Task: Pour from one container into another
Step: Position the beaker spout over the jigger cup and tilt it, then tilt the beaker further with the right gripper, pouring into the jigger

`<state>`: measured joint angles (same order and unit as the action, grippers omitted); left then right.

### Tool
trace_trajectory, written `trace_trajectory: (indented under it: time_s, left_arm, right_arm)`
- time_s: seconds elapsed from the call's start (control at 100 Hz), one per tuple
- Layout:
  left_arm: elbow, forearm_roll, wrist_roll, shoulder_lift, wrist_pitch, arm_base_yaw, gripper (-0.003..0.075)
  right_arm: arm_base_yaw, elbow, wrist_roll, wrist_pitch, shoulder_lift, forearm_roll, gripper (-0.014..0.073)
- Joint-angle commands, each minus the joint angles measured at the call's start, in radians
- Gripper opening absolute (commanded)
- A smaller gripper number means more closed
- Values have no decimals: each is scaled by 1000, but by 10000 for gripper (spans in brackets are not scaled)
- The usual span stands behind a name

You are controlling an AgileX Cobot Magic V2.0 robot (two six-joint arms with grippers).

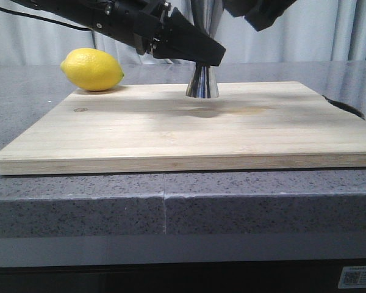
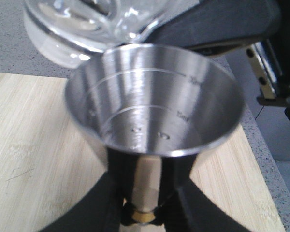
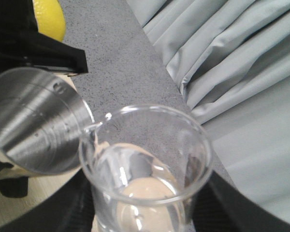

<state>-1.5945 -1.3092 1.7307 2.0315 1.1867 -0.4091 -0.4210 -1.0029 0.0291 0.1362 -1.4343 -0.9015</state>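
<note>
Left jaws [image 2: 142, 212] clamp the jigger [image 2: 154, 101]; right jaws, hidden, apparently clamp the beaker [image 3: 145, 169] tilted above; misaligned lip risks spilling outside.

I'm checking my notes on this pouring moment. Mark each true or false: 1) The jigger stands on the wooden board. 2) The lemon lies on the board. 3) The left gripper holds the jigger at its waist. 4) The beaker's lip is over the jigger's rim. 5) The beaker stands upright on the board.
1) True: the jigger stands on the board.
2) False: the lemon lies on the grey counter behind the board.
3) True: the left gripper has its fingers closed around the jigger's waist.
4) True: the beaker has its lip at the jigger's rim.
5) False: the right gripper holds it tilted in the air.
</note>
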Motion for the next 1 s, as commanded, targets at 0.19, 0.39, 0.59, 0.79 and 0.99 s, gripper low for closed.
trace_trajectory:
  time_s: [0.19, 0.39, 0.59, 0.79, 0.99]
  left_arm:
    - [-31, -79, -2, -51, 82, -11, 51]
    - [-31, -79, -2, -51, 82, -11, 51]
    - [-31, -79, -2, -51, 82, -11, 51]
    - [-31, -79, -2, -51, 82, -11, 51]
    - [-31, -79, -2, -51, 82, -11, 51]
  right_arm:
    - [1, -36, -1, 48, 44, -8, 268]
    - [1, -37, -1, 48, 44, -16, 268]
    - [1, -37, -1, 50, 44, -30, 268]
    - [1, -37, -1, 50, 44, -38, 268]
    - [1, -43, -1, 50, 44, -49, 268]
